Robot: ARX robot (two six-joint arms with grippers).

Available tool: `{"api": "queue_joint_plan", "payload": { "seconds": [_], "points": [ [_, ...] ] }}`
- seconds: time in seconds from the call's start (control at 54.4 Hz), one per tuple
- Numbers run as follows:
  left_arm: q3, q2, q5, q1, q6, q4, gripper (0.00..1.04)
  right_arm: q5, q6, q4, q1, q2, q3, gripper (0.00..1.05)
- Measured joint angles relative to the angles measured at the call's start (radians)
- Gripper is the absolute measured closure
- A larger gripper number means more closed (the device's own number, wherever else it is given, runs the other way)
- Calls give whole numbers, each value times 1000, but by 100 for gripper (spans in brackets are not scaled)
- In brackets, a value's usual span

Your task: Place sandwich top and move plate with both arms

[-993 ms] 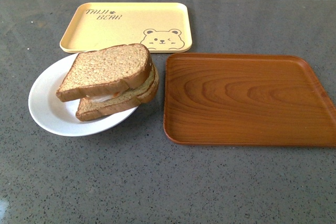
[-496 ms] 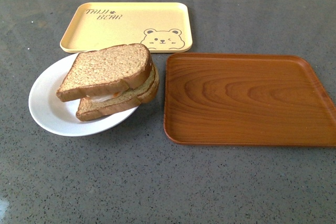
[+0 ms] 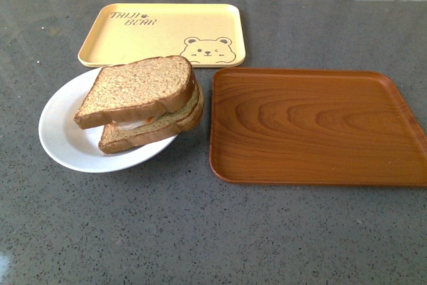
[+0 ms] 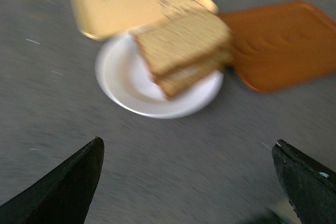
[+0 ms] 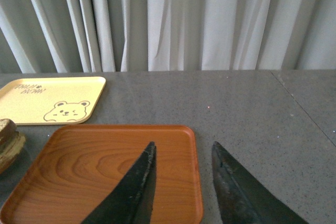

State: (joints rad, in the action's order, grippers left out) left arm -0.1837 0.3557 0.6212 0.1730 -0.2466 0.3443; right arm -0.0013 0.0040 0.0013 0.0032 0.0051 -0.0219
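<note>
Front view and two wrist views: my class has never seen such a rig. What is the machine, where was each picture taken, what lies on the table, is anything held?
It is a robot with two arms, each ending in a gripper. The front view comes from a camera on its body; no arm shows. On the table lie a plate carrying a sandwich with its sandwich top on, a yellow bear tray and a wooden tray. The wrist views come from cameras on the arms: the black wedges are the left gripper and right gripper, both open, holding nothing.
</note>
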Motion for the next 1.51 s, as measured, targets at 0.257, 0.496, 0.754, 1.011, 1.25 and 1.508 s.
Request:
{"api": "queue_joint_plan", "payload": {
  "seconds": [0.257,0.496,0.754,1.011,1.25,1.508],
  "points": [
    [-150,632,284,60,20,-489,9,3,0,-2,0,0,0,18],
    [-283,1059,234,88,150,-782,9,3,0,-2,0,0,0,9],
    [-419,1438,182,139,222,-873,9,3,0,-2,0,0,0,9],
    [-477,1566,183,131,240,-881,9,3,0,-2,0,0,0,9],
    [-525,1668,161,121,219,-844,9,3,0,-2,0,0,0,9],
    [-545,1721,156,109,220,-850,9,3,0,-2,0,0,0,9]
  ]
}}
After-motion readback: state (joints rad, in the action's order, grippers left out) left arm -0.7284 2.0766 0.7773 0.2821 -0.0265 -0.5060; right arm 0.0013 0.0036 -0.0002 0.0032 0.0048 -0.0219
